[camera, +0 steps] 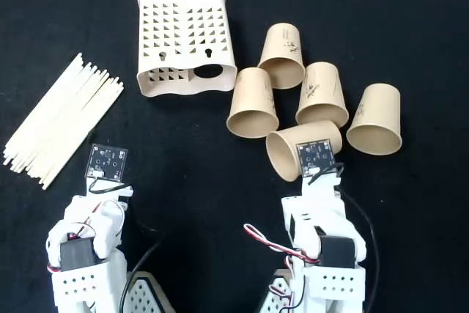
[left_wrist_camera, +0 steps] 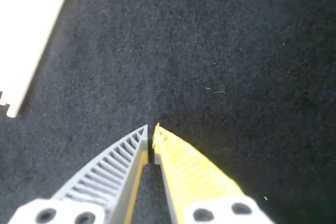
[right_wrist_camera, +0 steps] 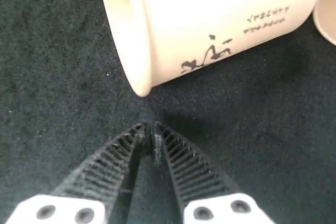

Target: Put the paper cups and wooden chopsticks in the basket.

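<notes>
We see the basket (camera: 183,27) lying on its side far-centre on the table (camera: 190,159), five cups (camera: 253,104) tipped over just right of it, chopsticks (camera: 62,119) bundled at left. Left gripper (left_wrist_camera: 151,131) and right gripper (right_wrist_camera: 150,128) are both pressed together, holding nothing, the right one near a cup rim.

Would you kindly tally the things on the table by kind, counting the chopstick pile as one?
Paper cups: 5
Basket: 1
Chopstick pile: 1 (single sticks too many to count)
Total: 7
</notes>
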Motion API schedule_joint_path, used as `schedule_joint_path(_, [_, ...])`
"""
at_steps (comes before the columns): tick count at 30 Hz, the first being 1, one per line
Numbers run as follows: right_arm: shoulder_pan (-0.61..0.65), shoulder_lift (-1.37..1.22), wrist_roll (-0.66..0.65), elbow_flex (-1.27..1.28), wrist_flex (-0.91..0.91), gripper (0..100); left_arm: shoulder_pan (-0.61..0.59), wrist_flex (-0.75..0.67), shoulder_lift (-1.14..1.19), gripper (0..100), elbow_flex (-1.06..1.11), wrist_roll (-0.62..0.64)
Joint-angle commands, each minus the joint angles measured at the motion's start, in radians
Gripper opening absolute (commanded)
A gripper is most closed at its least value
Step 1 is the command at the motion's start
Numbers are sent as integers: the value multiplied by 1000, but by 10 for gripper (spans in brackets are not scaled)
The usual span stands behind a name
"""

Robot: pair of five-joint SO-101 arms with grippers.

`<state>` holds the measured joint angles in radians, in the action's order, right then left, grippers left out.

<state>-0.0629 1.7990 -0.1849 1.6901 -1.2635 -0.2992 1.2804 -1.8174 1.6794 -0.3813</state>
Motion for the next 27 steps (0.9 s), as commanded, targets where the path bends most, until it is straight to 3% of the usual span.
schedule_joint_path(1, [8,24,-3,-2,-3,15,10,3,-3,34,19,-3])
schedule_joint_path(14, [8,24,-3,-2,-3,15,5,-12,-6,36,-2,-5])
schedule_joint_path(21, [8,24,-3,-2,-3,15,22,-227,-6,37,-113,5])
schedule_joint_path(24, [8,24,-3,-2,-3,15,22,-327,-5,42,-150,100])
schedule_joint_path(27, [8,24,-3,-2,-3,15,38,-433,-3,116,-170,244])
